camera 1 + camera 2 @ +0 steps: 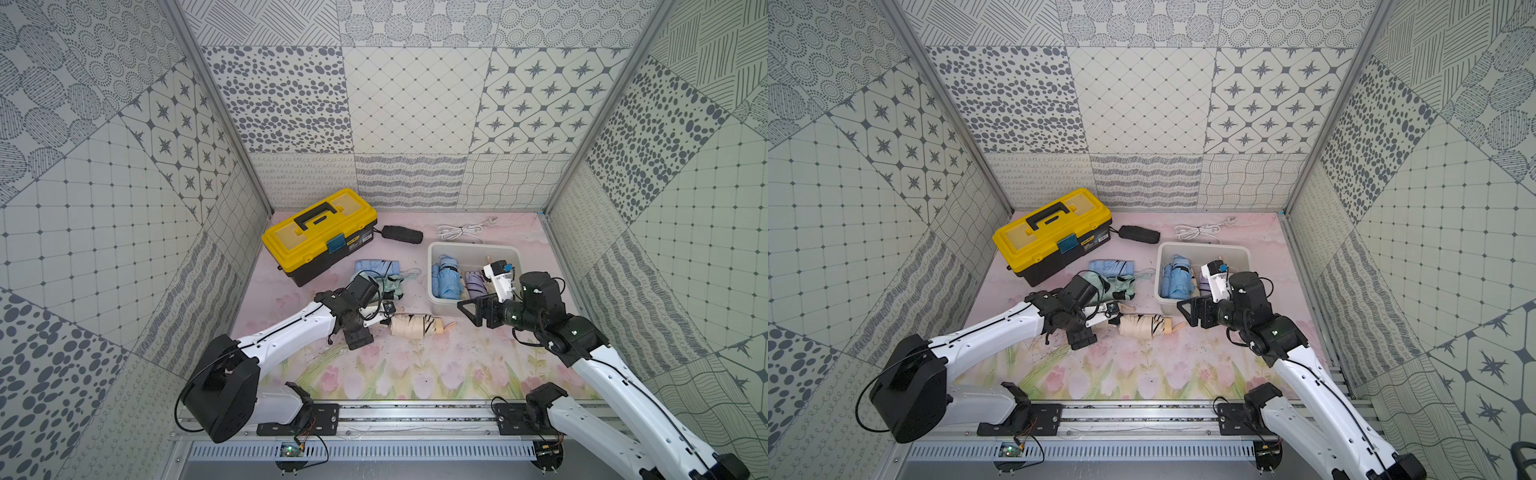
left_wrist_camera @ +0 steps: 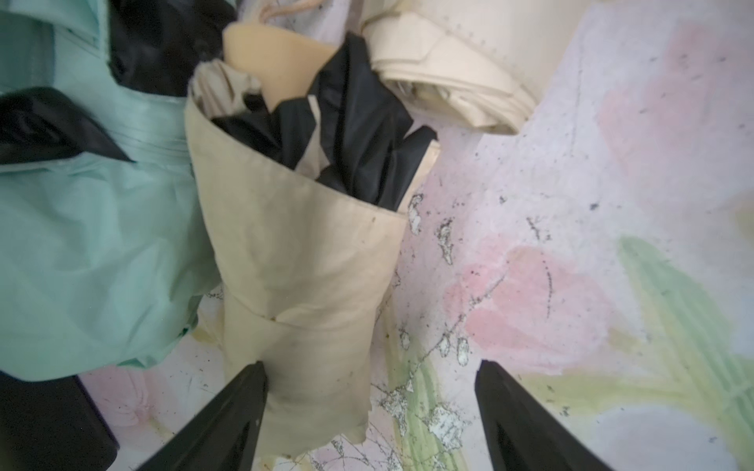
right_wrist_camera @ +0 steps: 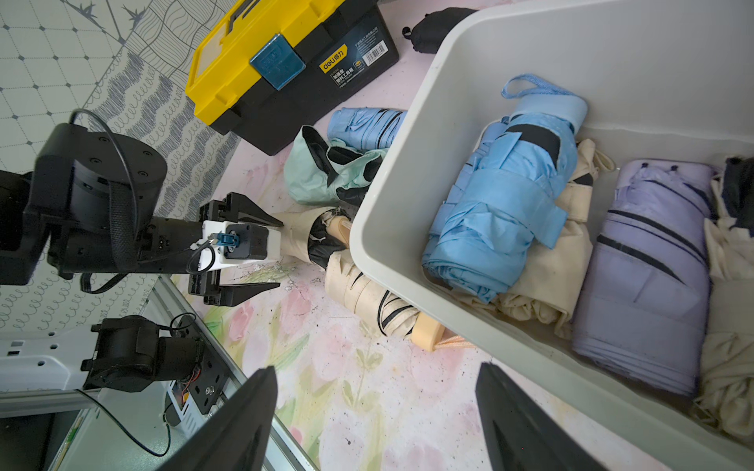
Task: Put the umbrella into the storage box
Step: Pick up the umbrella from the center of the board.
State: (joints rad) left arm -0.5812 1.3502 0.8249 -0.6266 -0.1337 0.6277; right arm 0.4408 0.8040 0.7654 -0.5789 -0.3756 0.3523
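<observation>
Closing on the beige fabric folded umbrella with black lining (image 2: pixel 302 265) looks like the step in hand. It lies on the pink floral mat (image 2: pixel 571 204), outside the white rectangular plastic storage box (image 3: pixel 408 183), against a mint-green folded umbrella (image 2: pixel 102 244) and near a second, cream one (image 2: pixel 449 81). The left gripper (image 2: pixel 371 367) is spread wide, one jaw just beside the beige roll, the other over bare mat, so only the roll's end sits between them. Better to reach further along the roll and centre it before squeezing, keeping the mint fabric out of the pinch. The right gripper (image 3: pixel 375 367) hangs spread and empty beside the box's corner
</observation>
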